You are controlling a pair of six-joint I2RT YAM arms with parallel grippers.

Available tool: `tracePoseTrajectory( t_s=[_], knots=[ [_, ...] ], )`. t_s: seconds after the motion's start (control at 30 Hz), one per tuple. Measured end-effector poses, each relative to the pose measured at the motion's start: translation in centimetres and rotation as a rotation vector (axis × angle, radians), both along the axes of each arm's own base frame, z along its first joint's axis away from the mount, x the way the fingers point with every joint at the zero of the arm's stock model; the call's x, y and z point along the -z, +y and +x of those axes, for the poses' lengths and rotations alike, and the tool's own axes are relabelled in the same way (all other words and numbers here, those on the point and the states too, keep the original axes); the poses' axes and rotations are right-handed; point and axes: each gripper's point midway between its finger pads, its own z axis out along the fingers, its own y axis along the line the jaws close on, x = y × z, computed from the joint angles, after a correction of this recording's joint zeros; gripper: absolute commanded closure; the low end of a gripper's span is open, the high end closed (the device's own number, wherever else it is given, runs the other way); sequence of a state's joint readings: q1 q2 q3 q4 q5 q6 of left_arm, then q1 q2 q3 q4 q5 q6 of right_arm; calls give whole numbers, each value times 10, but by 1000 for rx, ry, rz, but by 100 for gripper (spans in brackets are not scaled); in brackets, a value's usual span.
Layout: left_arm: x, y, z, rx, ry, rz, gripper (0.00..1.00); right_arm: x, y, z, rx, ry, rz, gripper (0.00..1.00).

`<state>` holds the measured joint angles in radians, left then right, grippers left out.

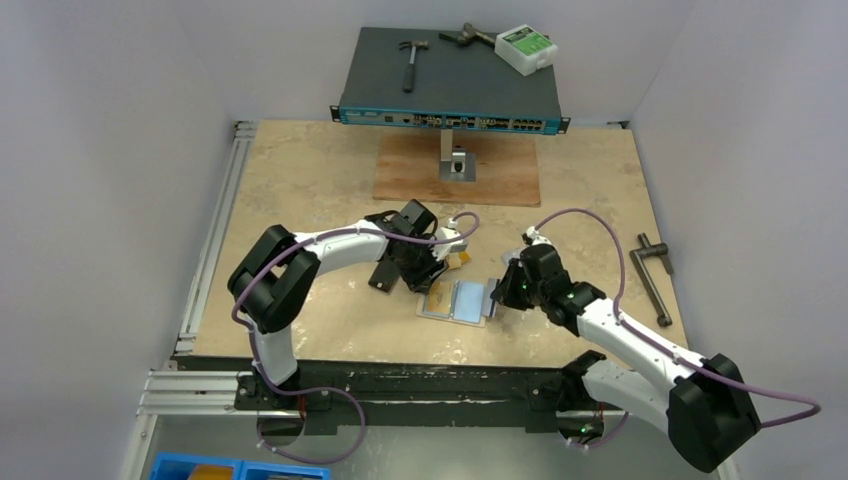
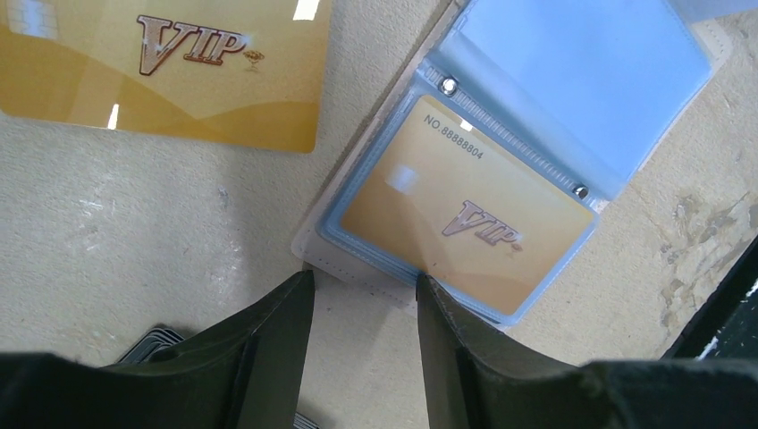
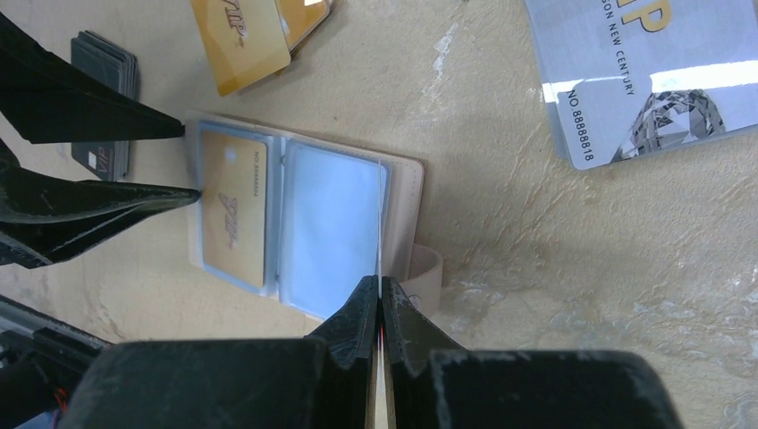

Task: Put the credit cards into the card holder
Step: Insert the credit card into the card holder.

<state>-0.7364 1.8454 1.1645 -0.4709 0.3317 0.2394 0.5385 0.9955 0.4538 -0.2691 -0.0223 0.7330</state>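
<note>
Card holder (image 3: 407,192) lies open on the counter (image 3: 536,268), one orange-yellow card (image 3: 234,210) pocketed; left hand (image 2: 365,281) half-open and empty at its edge, right hand (image 3: 380,286) apparently pinching a silver-grey card; gold card (image 2: 161,71), silver card (image 3: 644,71) and black cards (image 3: 107,67) remain outside.

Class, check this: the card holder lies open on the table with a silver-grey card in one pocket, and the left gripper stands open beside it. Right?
Not quite. The card in the card holder's pocket is orange-yellow, not silver-grey, as the left wrist view shows. The holder does lie open, with the left gripper open beside it.
</note>
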Motion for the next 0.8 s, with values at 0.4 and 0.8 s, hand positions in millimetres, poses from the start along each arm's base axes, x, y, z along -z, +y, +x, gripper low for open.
tracePoseTrajectory(
  t_s=[0.4,0.8],
  knots=[
    [1,-2,0,20,-44,28,54,-2,-2,-5,23,-2,23,100],
    [1,-3,0,23,-59,40,54,-10,-3,-6,36,-19,44,100]
  ],
)
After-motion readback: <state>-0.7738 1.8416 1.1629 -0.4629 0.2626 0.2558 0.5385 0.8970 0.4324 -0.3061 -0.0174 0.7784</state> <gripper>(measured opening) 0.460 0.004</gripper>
